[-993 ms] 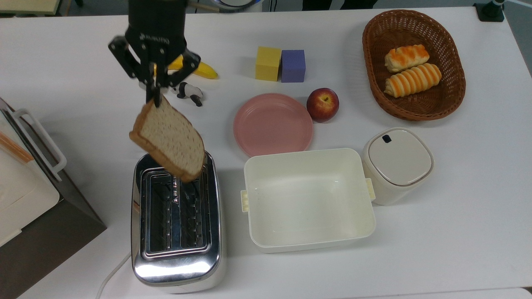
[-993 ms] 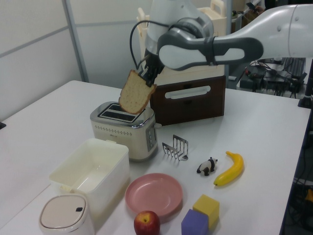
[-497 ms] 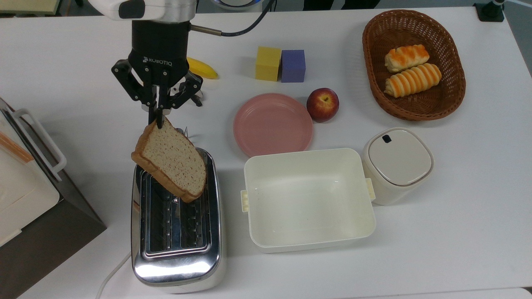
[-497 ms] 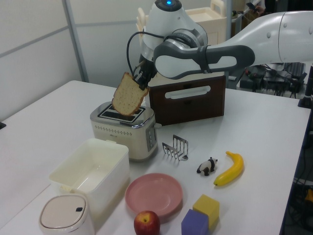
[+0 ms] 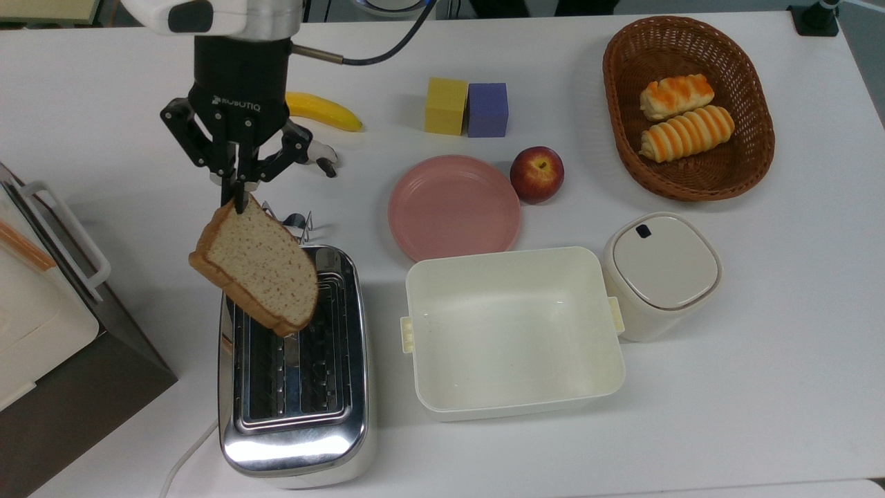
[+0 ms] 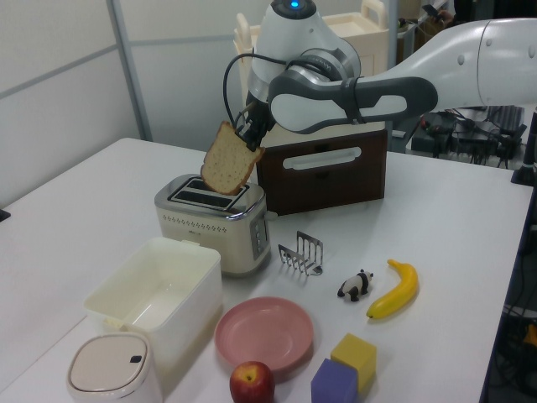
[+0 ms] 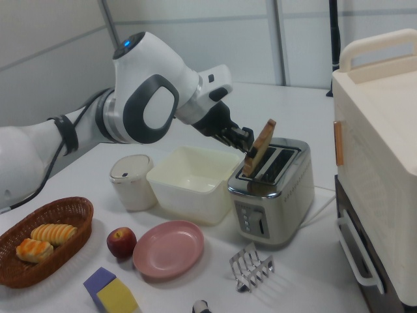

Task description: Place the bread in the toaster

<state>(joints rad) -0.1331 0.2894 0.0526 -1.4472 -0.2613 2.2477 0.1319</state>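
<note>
And the gripper [image 5: 237, 196] is clamped tight on the top edge of the bread [image 5: 254, 266], pinching the crust between both fingers! The slice hangs tilted just below the gripper, its lower corner right over the toaster [image 5: 294, 373], above the slot nearer the top view's left, not down in it. In the right view the bread [image 7: 263, 147] leans at an angle, its bottom edge at the mouth of the slots. The left view shows the gripper [image 6: 249, 138] above the chrome toaster [image 6: 216, 220], slice dangling over its top. Just beside the gripper, toward the top view's right, a small panda figure [image 5: 322, 158] peeks out, the banana [image 5: 323, 111] beyond it. Down below the gripper on the counter [image 5: 760, 346], a wire toast rack [image 5: 294, 223] sits just behind the toaster
</note>
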